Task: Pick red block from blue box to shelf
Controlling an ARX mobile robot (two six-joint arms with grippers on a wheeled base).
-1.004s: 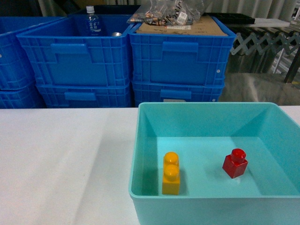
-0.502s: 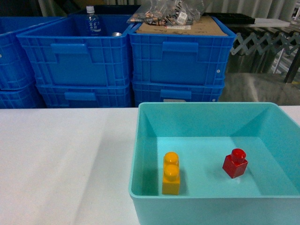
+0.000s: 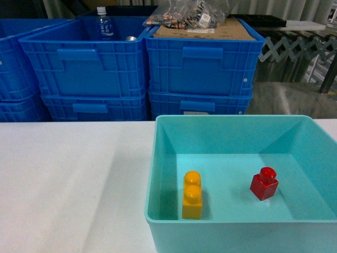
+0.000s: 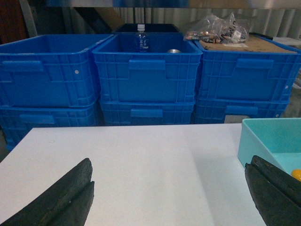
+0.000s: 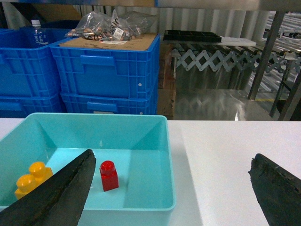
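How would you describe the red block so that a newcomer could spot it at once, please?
Find the teal tub on the white table, in front of the stacked blue crates. Two bricks stand apart on its floor. The red block is on the right: short, one stud, unlike the taller yellow-orange two-stud brick.

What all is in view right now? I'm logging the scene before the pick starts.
red block: one, red, on the floor of the blue box, right part.
yellow brick: one, yellow-orange, two studs, in the box near its front left corner.
blue box: one, light teal, on the white table.
white table: one, white, under the box.
blue crates: several, dark blue, stacked behind the table.
water bottle: one, clear, standing in a crate.
plastic bags: a heap, clear, on cardboard atop a crate.
left gripper: open, above the table.
right gripper: open, facing the box's right rim.
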